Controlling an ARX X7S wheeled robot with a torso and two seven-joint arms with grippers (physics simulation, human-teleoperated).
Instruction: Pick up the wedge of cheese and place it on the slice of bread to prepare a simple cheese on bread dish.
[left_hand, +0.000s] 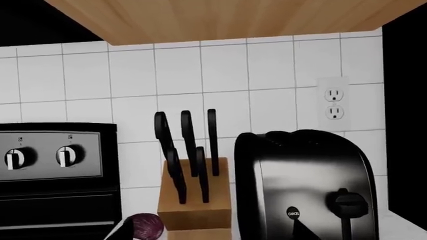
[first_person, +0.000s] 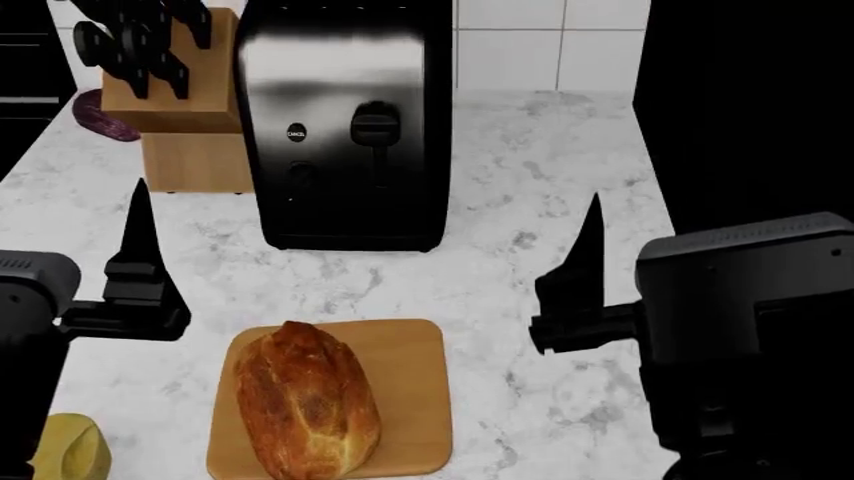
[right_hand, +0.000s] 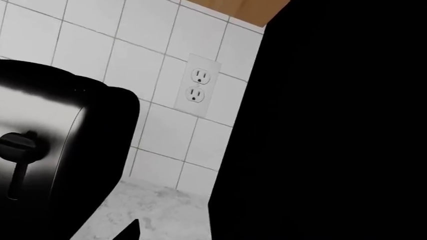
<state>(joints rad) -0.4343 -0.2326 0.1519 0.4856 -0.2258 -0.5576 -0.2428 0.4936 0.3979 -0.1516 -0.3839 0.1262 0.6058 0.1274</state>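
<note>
Both black grippers hover above the white marbled countertop (first_person: 561, 180), one to each side of the board, and neither is touching anything. The left gripper (first_person: 134, 262) shows as one tall pointed finger over a dark block; the right gripper (first_person: 587, 270) looks the same. From this angle I cannot tell whether either pair of jaws is spread or closed.

Between them, near the front edge, lies the flat tan wooden cutting board (first_person: 414, 370), and on it rests the slice of bread (first_person: 307, 400), an oblong golden-brown crusty loaf with paler split streaks. The wedge of cheese (first_person: 70, 448), a pale yellow rounded chunk, sits on the counter at the near left, just beside the board and below the left arm, partly cut off by the frame. Only the head view shows the bread, cheese and board.

Farther back stands a glossy black toaster (first_person: 350, 120) with a lever and a cancel button, and left of it a light wooden knife block (first_person: 187, 110) with black handles. A dark purple rounded object (first_person: 104, 118) lies beside the block.

The left wrist view alone shows the black stove panel (left_hand: 57, 157) with two knobs, and both wrist views show a wooden cabinet underside (left_hand: 227, 20) overhead. Both wrist views catch the white wall outlet (right_hand: 197, 85) on the white tiled wall (left_hand: 200, 75); a large black mass fills the right side of the right wrist view.
</note>
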